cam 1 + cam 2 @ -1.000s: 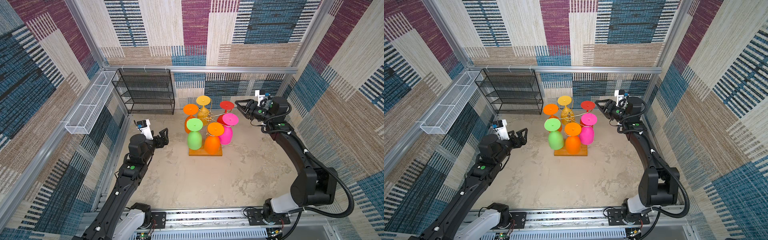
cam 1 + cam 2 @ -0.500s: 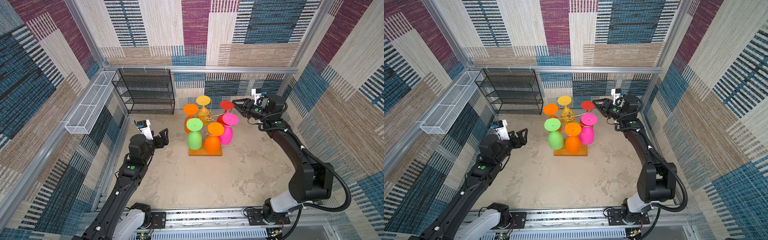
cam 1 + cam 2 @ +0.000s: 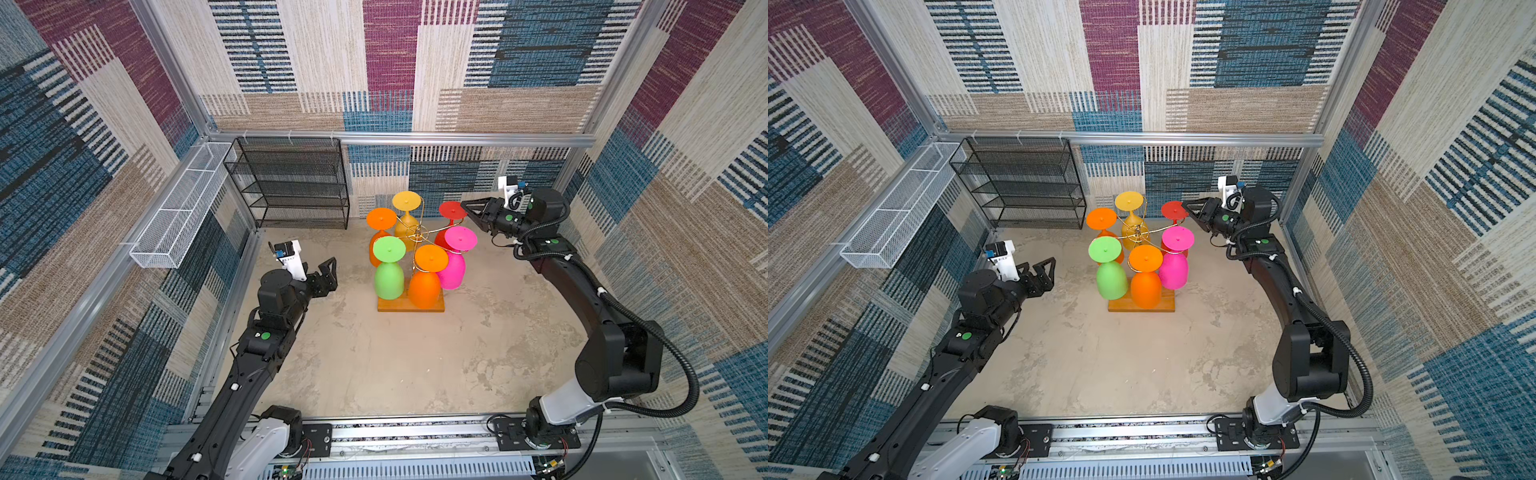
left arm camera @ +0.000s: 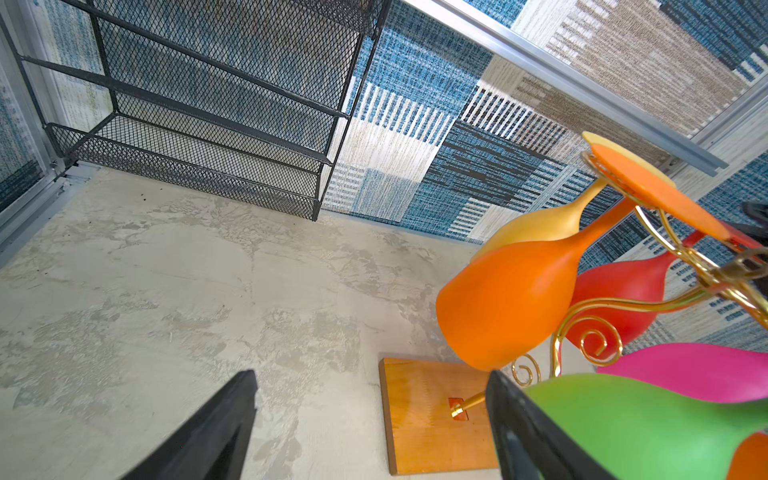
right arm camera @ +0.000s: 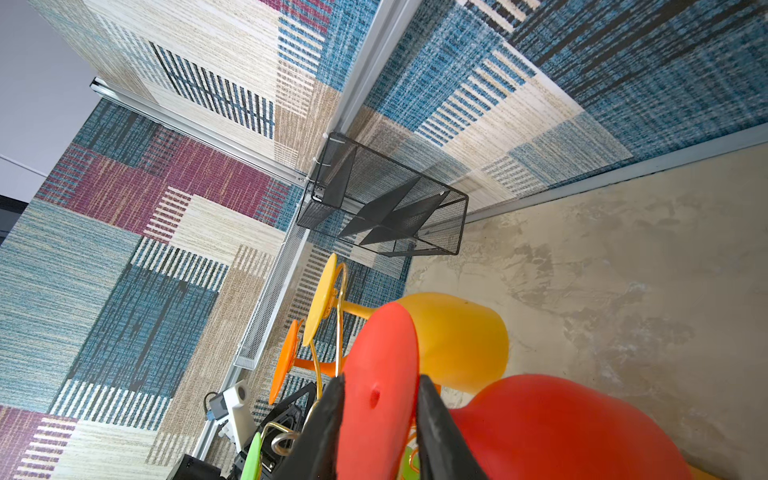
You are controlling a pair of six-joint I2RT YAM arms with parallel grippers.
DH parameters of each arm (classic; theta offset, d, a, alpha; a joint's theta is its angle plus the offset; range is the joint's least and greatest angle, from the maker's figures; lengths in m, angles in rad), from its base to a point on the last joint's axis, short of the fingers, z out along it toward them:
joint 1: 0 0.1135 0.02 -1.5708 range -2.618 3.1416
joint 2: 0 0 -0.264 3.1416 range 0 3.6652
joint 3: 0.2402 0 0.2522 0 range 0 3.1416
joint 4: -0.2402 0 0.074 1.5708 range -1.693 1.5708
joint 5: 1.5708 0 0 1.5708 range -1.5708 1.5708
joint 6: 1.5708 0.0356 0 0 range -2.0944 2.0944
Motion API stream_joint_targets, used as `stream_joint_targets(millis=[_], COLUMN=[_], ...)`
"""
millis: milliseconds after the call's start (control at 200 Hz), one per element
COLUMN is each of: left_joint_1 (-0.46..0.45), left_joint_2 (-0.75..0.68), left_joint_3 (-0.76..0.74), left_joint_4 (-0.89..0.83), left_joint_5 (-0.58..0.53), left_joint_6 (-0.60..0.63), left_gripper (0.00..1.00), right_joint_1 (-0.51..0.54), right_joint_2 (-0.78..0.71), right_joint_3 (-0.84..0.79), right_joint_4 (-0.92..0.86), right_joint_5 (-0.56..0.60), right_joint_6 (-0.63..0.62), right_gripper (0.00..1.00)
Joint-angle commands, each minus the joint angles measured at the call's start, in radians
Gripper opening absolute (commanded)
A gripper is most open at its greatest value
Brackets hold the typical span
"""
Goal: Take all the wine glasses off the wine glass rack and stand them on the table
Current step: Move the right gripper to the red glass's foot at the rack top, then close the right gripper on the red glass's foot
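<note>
Closing now: right gripper (image 5: pixel 380 399) has pushed in since a second ago to the rear of the wine glass rack (image 3: pixel 417 237), on its own arm's side. Its jaws have narrowed around the foot disc (image 5: pixel 374 353) of the red wine glass (image 3: pixel 452 210). The wrist view shows a finger (image 5: pixel 328 415) either side of that disc, but I can't tell if it's pinched yet. The glass hangs bowl-down on the rack, so nothing is off. My read is grasp phase, with lift-and-slide-out to follow. The yellow wine glass (image 5: pixel 457 332) just beside it is the snag risk. Left gripper (image 3: pixel 331 274) hasn't budged: jaws wide apart, empty, well clear on the rack's opposite side. The rack's wooden base (image 3: pixel 409 306) sits on a mottled grey concrete-look tabletop (image 3: pixel 374 374). Black mesh shelf unit (image 3: pixel 291 183) stands behind the rack. White mesh basket (image 3: pixel 178 212) hangs on the side wall beyond it. Walls (image 3: pixel 519 62) are patchwork woven panels in an aluminium frame (image 3: pixel 415 138).
</note>
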Motion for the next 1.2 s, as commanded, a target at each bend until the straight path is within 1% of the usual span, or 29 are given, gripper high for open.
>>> stream_joint_targets(millis=[0, 225, 320, 436, 596, 751, 982, 1192], left_joint_1=[0.000, -0.001, 0.000, 0.000, 0.000, 0.000, 0.000, 0.000], left_joint_2=[-0.008, -0.014, -0.016, -0.015, -0.015, -0.015, -0.020, -0.023], left_joint_3=[-0.003, -0.004, -0.004, -0.006, -0.006, -0.010, -0.010, -0.009], left_joint_4=[0.021, 0.016, 0.017, 0.019, 0.021, 0.019, 0.020, 0.013], left_joint_5=[-0.008, -0.013, -0.015, -0.012, -0.013, -0.015, -0.018, -0.018], left_joint_6=[0.012, 0.014, 0.014, 0.012, 0.014, 0.014, 0.015, 0.015], left_gripper=[0.88, 0.89, 0.88, 0.88, 0.89, 0.88, 0.88, 0.89], right_joint_1=[0.002, 0.002, 0.002, 0.002, 0.001, 0.001, -0.005, -0.025], right_joint_2=[0.002, 0.008, 0.008, 0.006, 0.011, 0.019, 0.013, -0.022], right_joint_3=[0.009, 0.025, 0.022, 0.041, 0.064, 0.052, 0.071, 0.057], right_joint_4=[-0.006, -0.036, -0.003, -0.006, -0.007, 0.072, 0.072, 0.041], right_joint_5=[-0.005, -0.011, -0.044, -0.050, -0.060, -0.106, -0.106, -0.097], right_joint_6=[-0.014, -0.020, 0.020, 0.028, 0.044, 0.119, 0.127, 0.100], right_gripper=[0.24, 0.10, 0.05, 0.00, 0.00, 0.00, 0.00, 0.00])
